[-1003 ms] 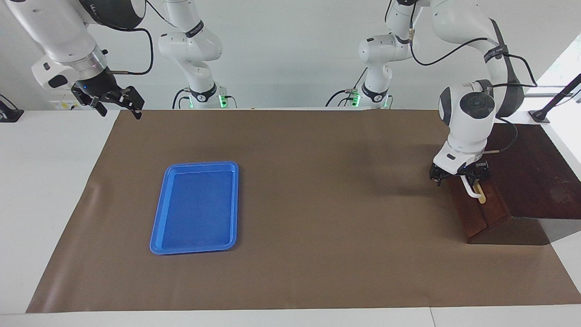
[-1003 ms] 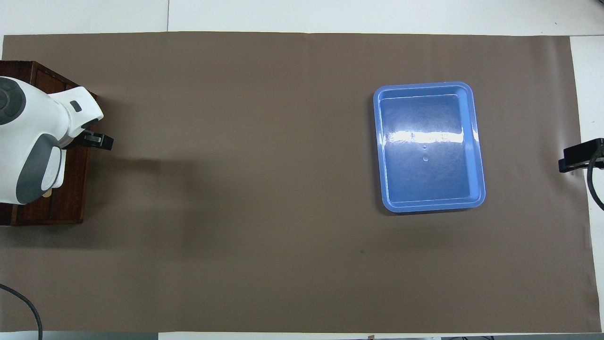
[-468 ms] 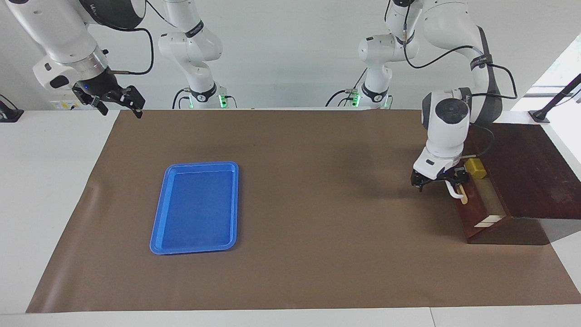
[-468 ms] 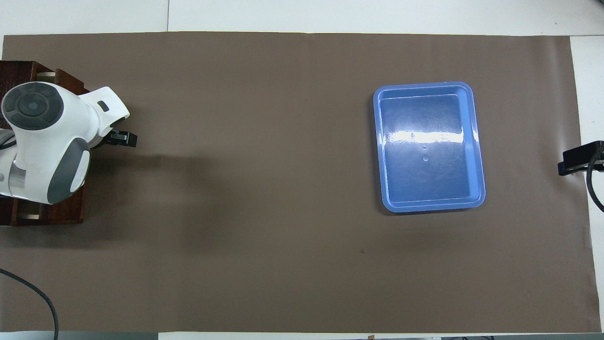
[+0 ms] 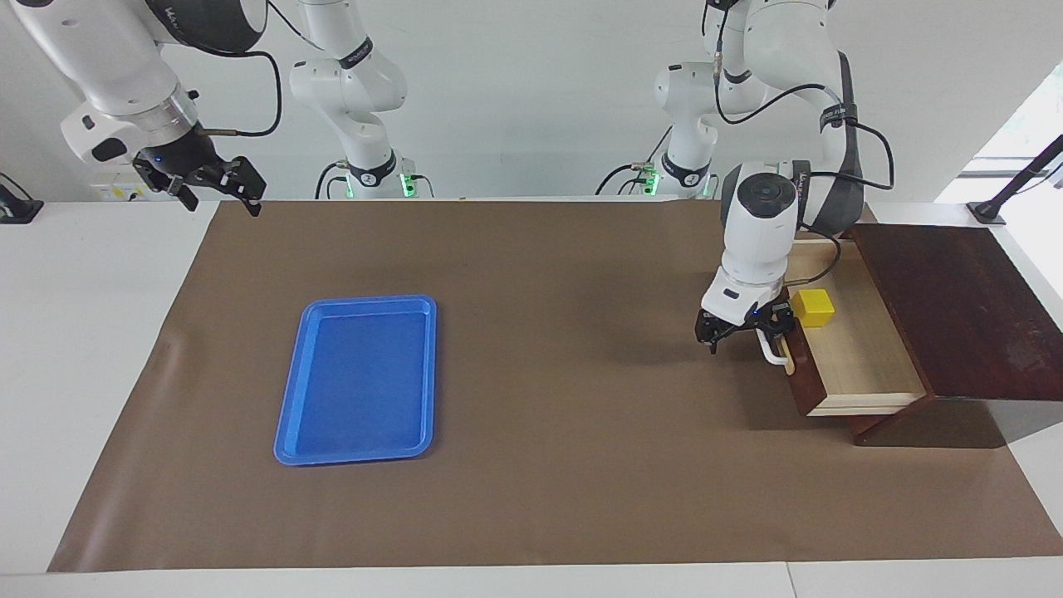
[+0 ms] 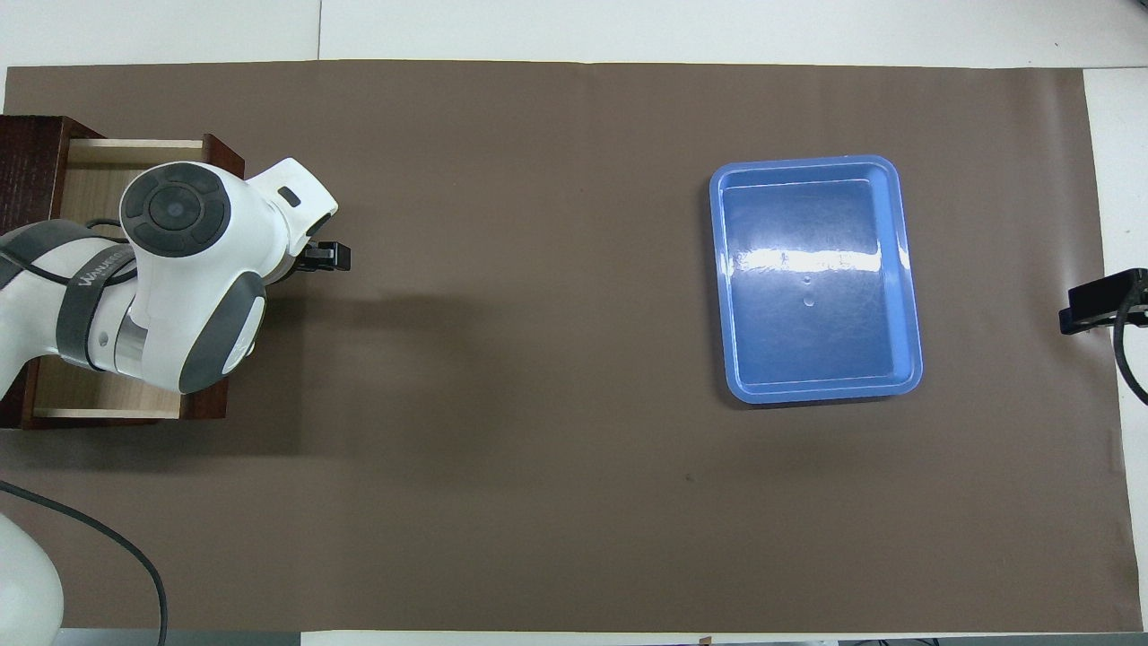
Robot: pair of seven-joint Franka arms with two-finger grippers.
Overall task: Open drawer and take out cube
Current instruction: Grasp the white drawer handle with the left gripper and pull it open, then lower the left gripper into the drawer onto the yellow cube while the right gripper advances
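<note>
The drawer (image 5: 855, 361) stands pulled out of its dark wooden box (image 5: 955, 307) at the left arm's end of the table, showing its pale wood inside. The yellow cube (image 5: 812, 307) lies in the drawer, toward the end nearer to the robots. My left gripper (image 5: 764, 339) is open at the white bar handle (image 5: 778, 355) of the dark drawer front (image 5: 803, 386). In the overhead view the left arm covers the cube and much of the drawer (image 6: 99, 179). My right gripper (image 5: 214, 187) waits open and empty, raised over the right arm's end of the table.
A flat blue tray (image 5: 359, 378) lies on the brown mat toward the right arm's end; it also shows in the overhead view (image 6: 816, 278). The brown mat (image 5: 565, 332) covers most of the white table.
My left gripper has pulled the drawer out toward the middle of the table by its handle. The drawer went from shut to wide open, and the yellow cube came into view. The right arm has not moved.
</note>
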